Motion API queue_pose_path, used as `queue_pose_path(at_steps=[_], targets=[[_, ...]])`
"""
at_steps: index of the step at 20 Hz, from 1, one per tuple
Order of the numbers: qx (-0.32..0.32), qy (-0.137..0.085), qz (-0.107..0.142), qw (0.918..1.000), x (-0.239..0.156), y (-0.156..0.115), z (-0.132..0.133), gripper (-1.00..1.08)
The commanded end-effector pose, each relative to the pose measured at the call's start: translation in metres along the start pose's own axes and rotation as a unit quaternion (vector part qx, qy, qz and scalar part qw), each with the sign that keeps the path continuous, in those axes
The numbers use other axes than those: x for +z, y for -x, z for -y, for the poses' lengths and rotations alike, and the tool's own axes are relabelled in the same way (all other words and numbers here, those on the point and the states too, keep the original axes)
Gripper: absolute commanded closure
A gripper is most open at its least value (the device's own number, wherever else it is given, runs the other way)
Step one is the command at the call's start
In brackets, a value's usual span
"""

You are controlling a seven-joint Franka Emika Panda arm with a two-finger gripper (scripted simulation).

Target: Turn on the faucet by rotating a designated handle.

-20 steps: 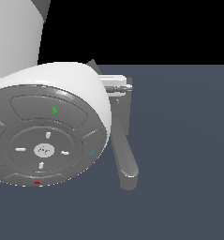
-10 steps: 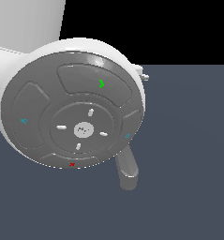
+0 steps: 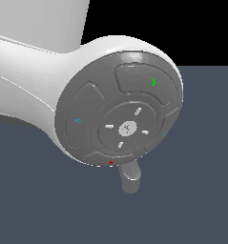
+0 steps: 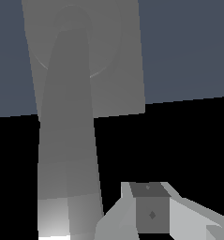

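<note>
exterior view is mostly blocked by the arm (image 3: 120,114), its round grey joint cap filling the centre of the frame. only the rounded spout (image 3: 130,177) tip of the faucet pokes out just below the cap, lower centre, over the dark floor (image 3: 196,190). wrist view: spout runs long down the left side over the square base plate (image 4: 127,61) at upper centre. one gripper (image 4: 151,213) finger at lower right, beside the spout; can't tell jaw width. handle not visible.
</note>
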State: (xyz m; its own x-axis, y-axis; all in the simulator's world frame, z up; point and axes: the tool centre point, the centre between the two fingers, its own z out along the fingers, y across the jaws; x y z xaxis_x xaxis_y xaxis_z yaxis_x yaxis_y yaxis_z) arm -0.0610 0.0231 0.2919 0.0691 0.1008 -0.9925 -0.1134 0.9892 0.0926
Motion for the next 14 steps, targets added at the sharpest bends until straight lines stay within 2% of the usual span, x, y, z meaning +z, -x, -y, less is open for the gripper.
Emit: queue_pose_path(at_steps=[1, 14], targets=[[-0.023, 0.009, -0.028, 0.9993, 0.003, -0.002, 0.005, 1.08], [-0.037, 0.01, -0.039, 0.9985, 0.005, 0.012, 0.042, 1.08]])
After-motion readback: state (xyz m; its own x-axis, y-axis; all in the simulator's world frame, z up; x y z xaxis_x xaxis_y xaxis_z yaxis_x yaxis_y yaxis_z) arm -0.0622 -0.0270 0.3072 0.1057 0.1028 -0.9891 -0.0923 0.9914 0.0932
